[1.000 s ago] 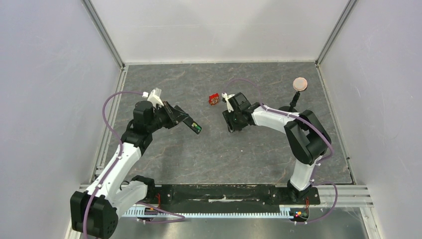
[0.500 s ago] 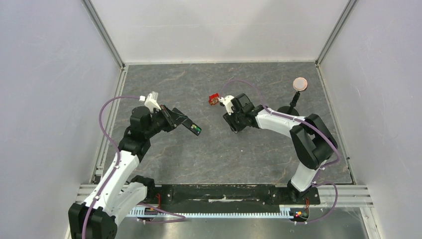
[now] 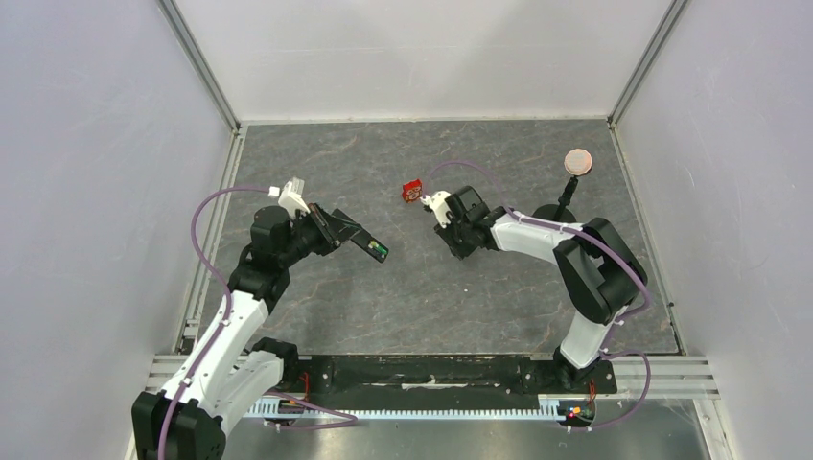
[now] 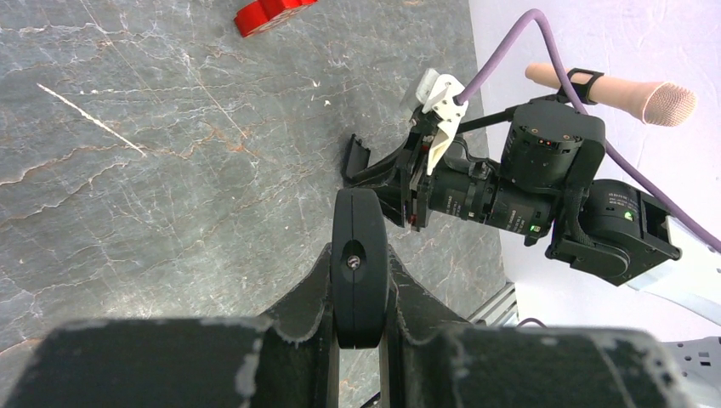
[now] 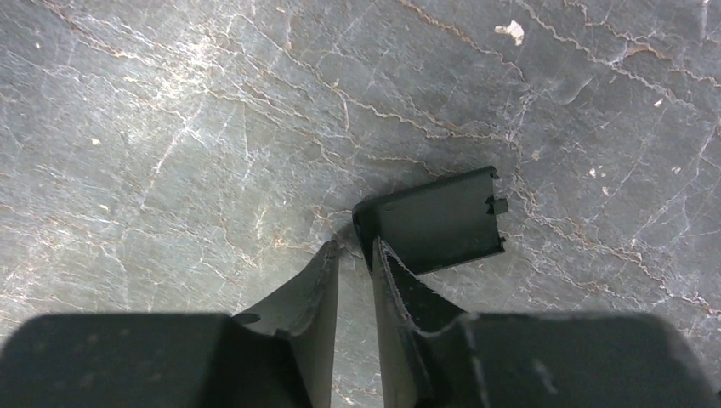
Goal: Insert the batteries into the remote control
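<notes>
My left gripper [image 3: 341, 230] is shut on the remote control [image 3: 369, 243] and holds it above the table. The bar points right, and a bright green battery [image 3: 381, 252] shows at its far end. In the left wrist view the remote [image 4: 359, 263] is seen end-on, clamped between my fingers. The dark battery is not in view. My right gripper [image 3: 451, 245] is low over the table with its jaws a narrow gap apart. A flat black cover [image 5: 438, 223] lies at its tips [image 5: 355, 251], touching the right finger.
A small red-and-white box [image 3: 412, 190] lies behind the right gripper. A black stand with a tan disc [image 3: 577, 160] is at the back right. Grey walls and metal rails close in the table.
My left arm has barely moved with the remote. My right gripper has shifted a little to the right and stayed low.
</notes>
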Motion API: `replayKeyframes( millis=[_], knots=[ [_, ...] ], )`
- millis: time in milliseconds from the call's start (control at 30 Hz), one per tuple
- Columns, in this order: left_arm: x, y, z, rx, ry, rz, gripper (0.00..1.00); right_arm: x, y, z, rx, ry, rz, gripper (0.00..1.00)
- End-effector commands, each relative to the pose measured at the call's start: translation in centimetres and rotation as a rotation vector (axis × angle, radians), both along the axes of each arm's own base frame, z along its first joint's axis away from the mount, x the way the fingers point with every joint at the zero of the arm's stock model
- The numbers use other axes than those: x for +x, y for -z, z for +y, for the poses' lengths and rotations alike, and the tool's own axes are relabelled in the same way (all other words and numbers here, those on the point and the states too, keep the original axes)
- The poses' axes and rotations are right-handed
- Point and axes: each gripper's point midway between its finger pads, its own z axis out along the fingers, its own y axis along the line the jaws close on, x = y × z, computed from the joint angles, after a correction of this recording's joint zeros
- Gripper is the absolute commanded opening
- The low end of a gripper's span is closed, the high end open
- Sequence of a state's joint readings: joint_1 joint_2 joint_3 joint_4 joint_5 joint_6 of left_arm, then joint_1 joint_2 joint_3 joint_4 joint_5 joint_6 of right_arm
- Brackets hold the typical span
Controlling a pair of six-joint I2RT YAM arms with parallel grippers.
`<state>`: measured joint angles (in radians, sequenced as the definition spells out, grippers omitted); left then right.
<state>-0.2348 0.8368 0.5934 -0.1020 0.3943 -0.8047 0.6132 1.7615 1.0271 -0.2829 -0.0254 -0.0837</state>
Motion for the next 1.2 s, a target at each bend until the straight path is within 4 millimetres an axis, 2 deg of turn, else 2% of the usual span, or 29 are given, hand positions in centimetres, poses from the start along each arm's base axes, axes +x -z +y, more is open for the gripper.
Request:
replayKeyframes(
  millis=[0,100,133,233,333,400,467,567,733,867,967,1033,1167],
  knots=[
    [0.3,-1.8,0.1,-0.038,-0.016,-0.054,0.02,1.0,0.4,0.5,-0.002,0.007,-0.025,0.21],
    [0.3,-1.9,0.1,-0.038,-0.015,-0.056,0.02,0.9,0.7,0.6,0.004,0.022,-0.006,0.08],
    [0.3,-2.0,0.1,-0.039,-0.016,-0.057,0.02,0.8,0.7,0.7,0.008,0.026,-0.002,0.01],
    [0.3,-2.0,0.1,-0.042,-0.017,-0.057,0.02,0.9,0.1,1.1,0.040,0.052,0.003,0.00],
    [0.2,-2.4,0.0,-0.061,-0.019,-0.059,0.02,1.2,-2.5,2.3,0.135,0.090,-0.021,0.00],
    [0.2,-2.9,-0.1,-0.091,-0.025,-0.061,0.02,1.3,-5.6,3.5,0.240,0.111,-0.043,0.00],
    [0.1,-3.5,-0.3,-0.134,-0.031,-0.061,0.02,1.2,-9.7,4.9,0.373,0.124,-0.074,0.00],
    [0.2,-5.5,-0.4,-0.228,-0.050,-0.093,0.02,0.3,-16.7,6.9,0.624,0.135,-0.115,0.00],
    [0.3,-9.1,-0.5,-0.454,-0.090,-0.115,0.02,-3.6,-27.8,8.9,1.106,0.074,-0.111,0.00],
    [0.4,-11.1,-0.4,-0.579,-0.100,-0.124,0.02,-7.1,-34.1,8.7,1.408,-0.005,-0.080,0.00],
    [0.2,-12.8,-0.4,-0.644,-0.101,-0.144,0.02,-9.1,-37.9,8.2,1.571,-0.070,-0.049,0.00],
    [0.1,-13.6,-0.2,-0.684,-0.109,-0.148,0.02,-10.5,-40.2,7.9,1.672,-0.124,-0.024,0.00],
    [-0.2,-14.6,0.0,-0.744,-0.117,-0.134,0.02,-11.8,-42.9,7.8,1.800,-0.166,0.087,0.00]
  ],
)
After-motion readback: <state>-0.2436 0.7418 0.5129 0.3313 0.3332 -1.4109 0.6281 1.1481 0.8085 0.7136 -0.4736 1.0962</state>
